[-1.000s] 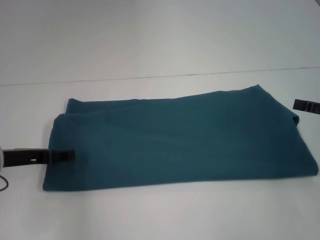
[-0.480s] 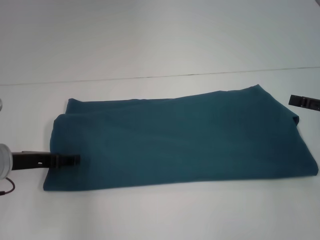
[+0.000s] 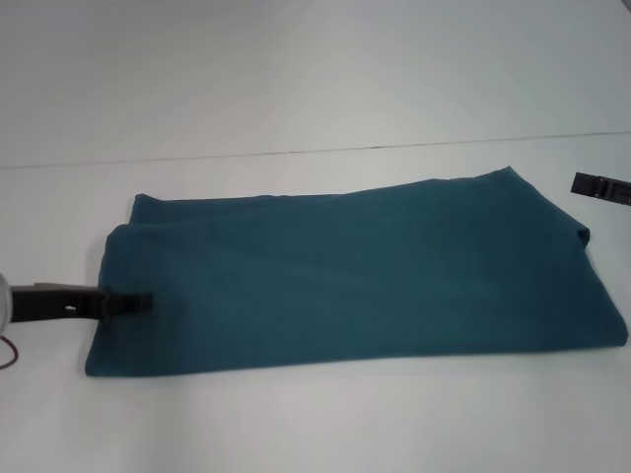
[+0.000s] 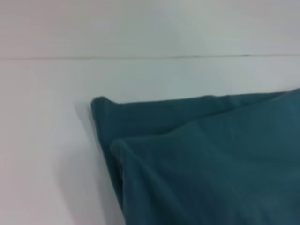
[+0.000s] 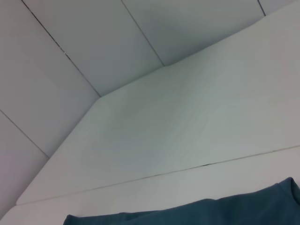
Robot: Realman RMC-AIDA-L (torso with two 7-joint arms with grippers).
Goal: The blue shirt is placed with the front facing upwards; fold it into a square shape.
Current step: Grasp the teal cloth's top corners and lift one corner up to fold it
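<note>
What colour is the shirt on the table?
The shirt is plain teal-blue, with no print showing. It shows best in the head view.

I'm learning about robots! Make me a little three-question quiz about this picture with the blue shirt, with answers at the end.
1. True or false: the pink print on the blue shirt is showing.
2. Which gripper reaches the shirt's edge: A) left gripper B) right gripper?
3. Fill in: the shirt lies on a white ____.

Key: 1. False, only plain teal shows on the long folded shape. 2. A; the right one is off the cloth near its far right corner. 3. Table.
</note>
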